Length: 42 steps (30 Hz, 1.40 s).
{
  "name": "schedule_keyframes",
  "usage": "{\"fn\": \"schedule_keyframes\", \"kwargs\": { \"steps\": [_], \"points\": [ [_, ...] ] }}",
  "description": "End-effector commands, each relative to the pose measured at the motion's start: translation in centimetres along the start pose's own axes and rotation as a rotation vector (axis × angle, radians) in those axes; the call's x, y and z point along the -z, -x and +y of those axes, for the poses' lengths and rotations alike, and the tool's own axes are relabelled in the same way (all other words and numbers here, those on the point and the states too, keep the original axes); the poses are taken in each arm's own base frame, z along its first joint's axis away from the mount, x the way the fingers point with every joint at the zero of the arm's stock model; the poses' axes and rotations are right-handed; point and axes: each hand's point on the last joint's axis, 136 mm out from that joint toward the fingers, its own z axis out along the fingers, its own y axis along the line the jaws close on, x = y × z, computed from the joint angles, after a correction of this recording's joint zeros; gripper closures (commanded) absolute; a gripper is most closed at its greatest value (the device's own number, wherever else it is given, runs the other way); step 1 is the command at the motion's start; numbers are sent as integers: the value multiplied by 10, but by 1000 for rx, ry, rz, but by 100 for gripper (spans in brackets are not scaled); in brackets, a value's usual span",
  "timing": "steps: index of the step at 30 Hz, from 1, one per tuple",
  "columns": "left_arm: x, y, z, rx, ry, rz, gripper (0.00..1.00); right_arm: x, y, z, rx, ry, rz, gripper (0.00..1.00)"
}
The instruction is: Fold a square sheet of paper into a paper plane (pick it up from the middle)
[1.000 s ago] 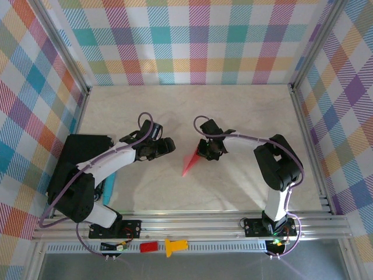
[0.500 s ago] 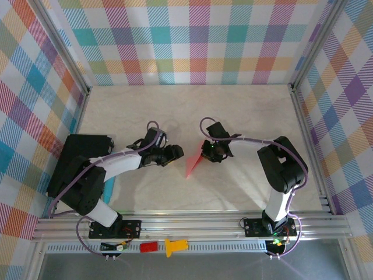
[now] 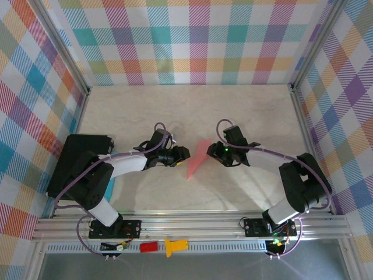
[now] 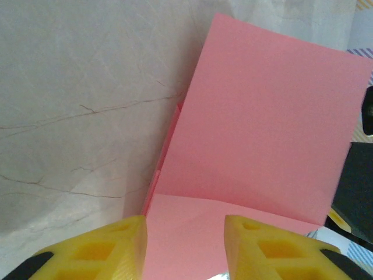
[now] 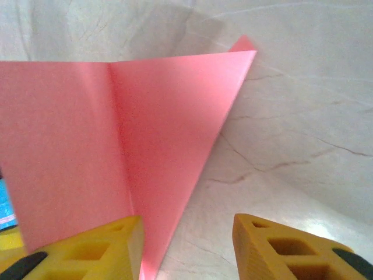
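Note:
The salmon-pink paper plane (image 3: 198,157) is a narrow pointed fold on the table between my two grippers, tip toward the near edge. My left gripper (image 3: 183,154) is at its left edge. In the left wrist view the jaws (image 4: 185,248) stand apart, with a flat flap of the paper (image 4: 262,128) between and beyond the yellow fingertips (image 4: 116,251). My right gripper (image 3: 215,153) is at the paper's right side. In the right wrist view it (image 5: 186,251) is open, with the creased paper (image 5: 145,128) by its left finger and bare table in the gap.
A black box (image 3: 81,157) sits at the table's left edge with a teal item (image 3: 109,189) beside it. A small red block (image 3: 149,247) and a yellow piece (image 3: 175,247) lie on the front rail. Plaid walls enclose three sides.
The right gripper has opened and let go of the paper, moving right. The left gripper has come right up to the paper, its jaws narrowing. The paper has settled lower and a little rightward.

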Motion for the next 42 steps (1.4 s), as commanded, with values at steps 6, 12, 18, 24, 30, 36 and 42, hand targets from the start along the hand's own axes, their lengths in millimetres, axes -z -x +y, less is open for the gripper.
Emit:
{"fn": "schedule_keyframes", "kwargs": {
  "steps": [6,12,18,24,30,36,42],
  "points": [
    [-2,-24,-23,-17,-76,22,68,21,-4,-14,-26,54,-49,49],
    [-18,-41,-31,-28,-89,62,70,23,-2,-17,-31,55,-67,47],
    [-28,-33,-21,-36,-28,44,72,18,-2,-14,-36,72,-48,46],
    [-31,-17,-13,-47,25,-10,73,18,-3,-17,-40,61,-47,47],
    [-49,-19,4,-26,69,26,75,20,-2,-22,-44,42,-61,47],
    [-51,-15,23,11,117,16,76,21,-4,-23,-38,40,-57,47],
    [-56,-18,36,82,121,41,76,20,-9,-18,-27,72,-20,47]
  ]
}}
